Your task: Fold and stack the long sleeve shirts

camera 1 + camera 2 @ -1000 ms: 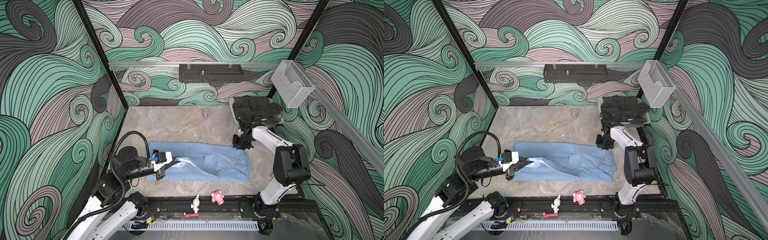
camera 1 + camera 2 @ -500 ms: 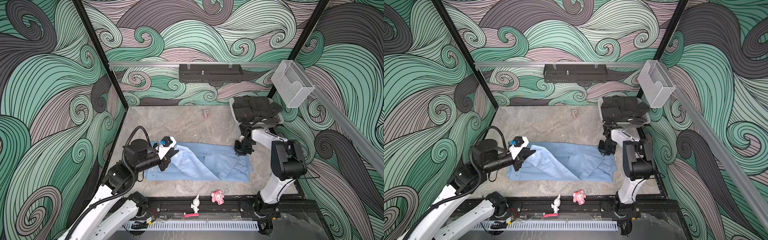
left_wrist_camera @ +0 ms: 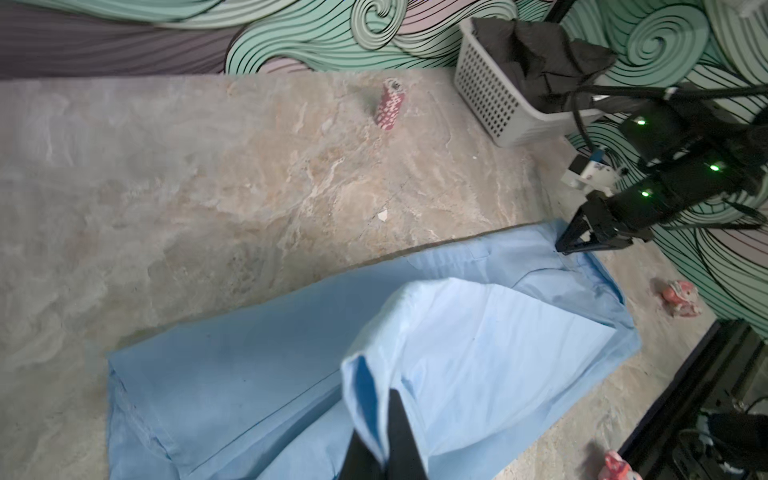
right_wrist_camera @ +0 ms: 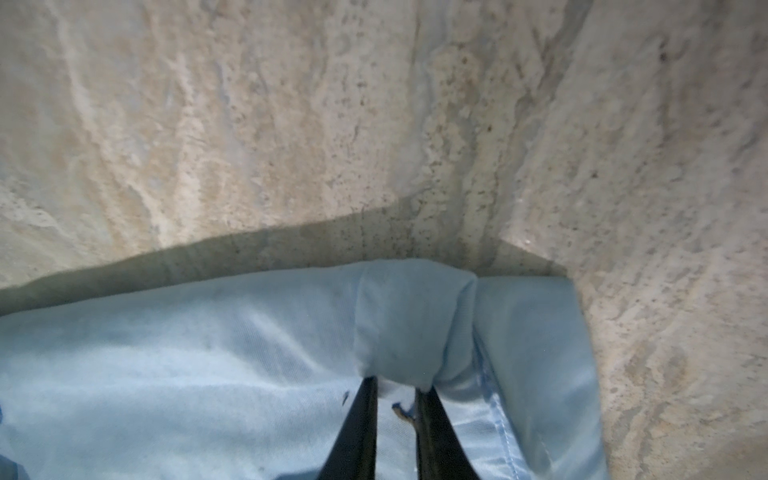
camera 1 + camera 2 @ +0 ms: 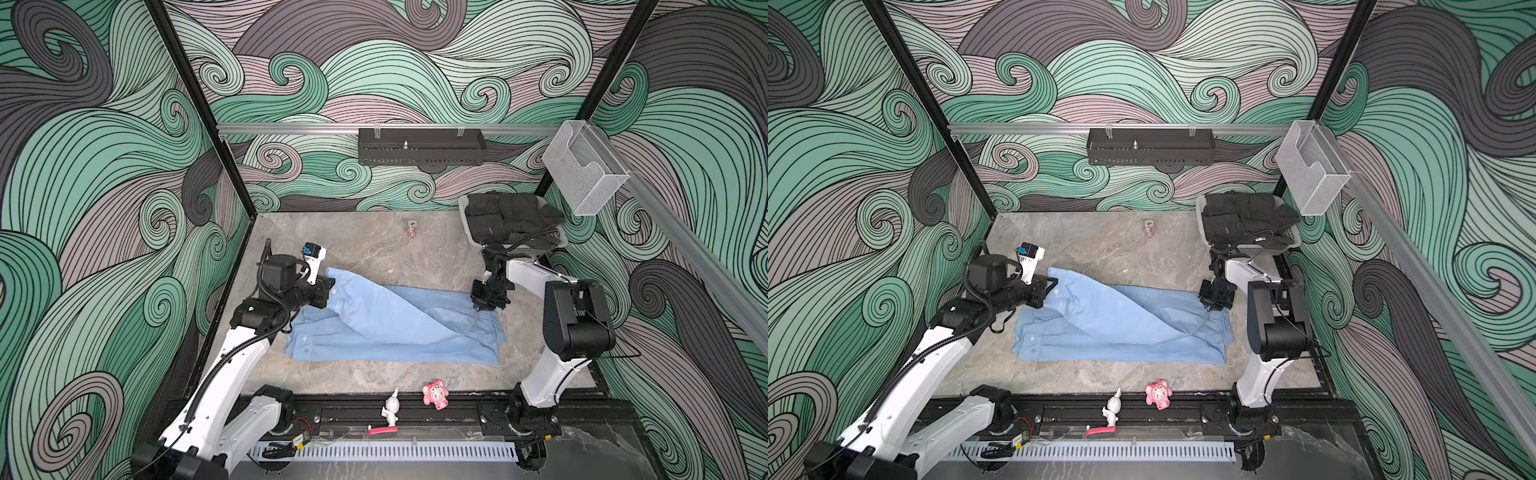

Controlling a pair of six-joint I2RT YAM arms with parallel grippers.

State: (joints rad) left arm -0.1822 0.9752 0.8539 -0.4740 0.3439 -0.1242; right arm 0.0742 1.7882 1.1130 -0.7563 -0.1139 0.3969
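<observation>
STEP: likely mid-fold | light-blue shirt lies across table middle, nearer front edge | left gripper clamped on lifted left-end flap | right gripper pinches shirt's far-right corner | NEXT: probably carry flap over evenly, cloth taut

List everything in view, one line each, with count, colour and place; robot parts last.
long sleeve shirt: one, light blue, spread mid-table, left end lifted
basket: one, white, perforated, back right of table
garments: dark pile, count unclear, in the basket
poker chip stack: one, red and white, back middle of table
pig toy: one, pink, table's front edge
figurine: one, white, long-eared, front rail beside the pig toy
tray: one, black, on back wall rail
bin: one, clear, on right wall rail
table: one, grey-beige marble pattern
left fingers: two, black, shut on the shirt's left end
right fingers: two, black, shut on the shirt's far right corner
</observation>
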